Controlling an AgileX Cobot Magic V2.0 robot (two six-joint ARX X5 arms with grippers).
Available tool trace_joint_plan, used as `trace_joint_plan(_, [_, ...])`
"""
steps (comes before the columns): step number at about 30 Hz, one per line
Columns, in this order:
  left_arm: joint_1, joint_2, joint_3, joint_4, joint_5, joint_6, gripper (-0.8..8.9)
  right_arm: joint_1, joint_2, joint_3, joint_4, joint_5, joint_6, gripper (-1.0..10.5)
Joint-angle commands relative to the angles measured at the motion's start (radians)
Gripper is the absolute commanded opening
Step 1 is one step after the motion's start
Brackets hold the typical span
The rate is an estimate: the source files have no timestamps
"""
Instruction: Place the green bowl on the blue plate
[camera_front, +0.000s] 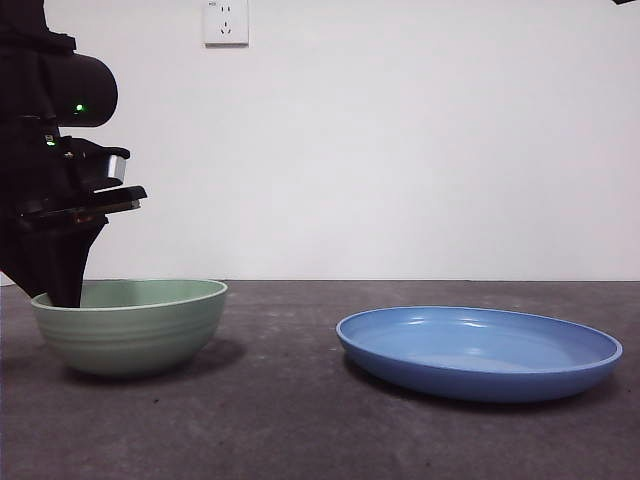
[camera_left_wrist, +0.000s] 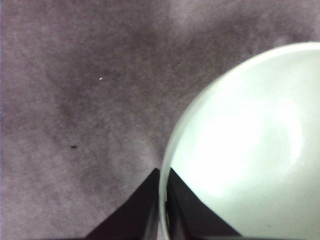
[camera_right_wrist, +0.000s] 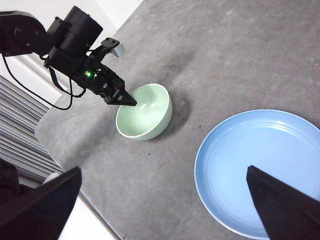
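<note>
Front view. We record a pale mint-green round bowl with faint ridges (camera_front: 131, 327), standing on the dark grey table (camera_front: 300, 420) at the left. A wide, shallow, glossy blue round plate (camera_front: 478, 350) lies at the right, well apart from the green bowl, with bare table between them. A black arm comes down from the upper left, and its left gripper (camera_front: 66, 297) dips over the bowl's near-left rim. A white wall socket (camera_front: 226, 21) sits high on the wall behind.

Left wrist view. The left gripper (camera_left_wrist: 164, 200) straddles the green bowl's (camera_left_wrist: 250, 145) rim, one jaw outside the wall and one inside. The jaws stand close on either side of the rim and we judge them clamped on it, though the bowl rests on the table, not lifted.

Right wrist view. The right gripper (camera_right_wrist: 165, 200) hangs high above the scene with its jaws spread wide, holding nothing, angled towards the blue plate (camera_right_wrist: 260, 165). The green bowl (camera_right_wrist: 145, 112) sits near the table's edge, the left gripper (camera_right_wrist: 127, 100) on its rim.

Step in hand, as we judge it: the grasp, with the carry not begun. Next move calls for a lift clear of the table, a level sideways carry, and enough height to pass over the plate's raised rim. The path between looks open; the table's edge behind the bowl is the side to avoid.
</note>
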Motion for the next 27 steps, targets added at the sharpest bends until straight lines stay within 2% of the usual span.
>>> trace_joint_plan(1, [-0.003, 0.022, 0.033, -0.016, -0.001, -0.017, 0.15, 0.003, 0.008, 0.020, 0.006, -0.003, -0.013, 6.2])
trace_joint_plan(8, [-0.050, 0.023, 0.148, -0.111, -0.001, -0.060, 0.15, 0.003, 0.008, 0.020, 0.006, -0.003, -0.013, 6.2])
trace_joint_plan(14, [-0.138, 0.056, 0.317, -0.196, -0.001, -0.098, 0.15, 0.003, 0.008, 0.020, 0.006, -0.003, -0.013, 6.2])
trace_joint_plan(21, [-0.262, 0.145, 0.495, -0.209, -0.001, -0.148, 0.15, 0.003, 0.008, 0.020, 0.006, -0.003, -0.013, 6.2])
trace_joint_plan(27, [-0.364, 0.270, 0.650, -0.243, -0.001, -0.156, 0.15, 0.003, 0.008, 0.020, 0.007, -0.003, -0.013, 6.2])
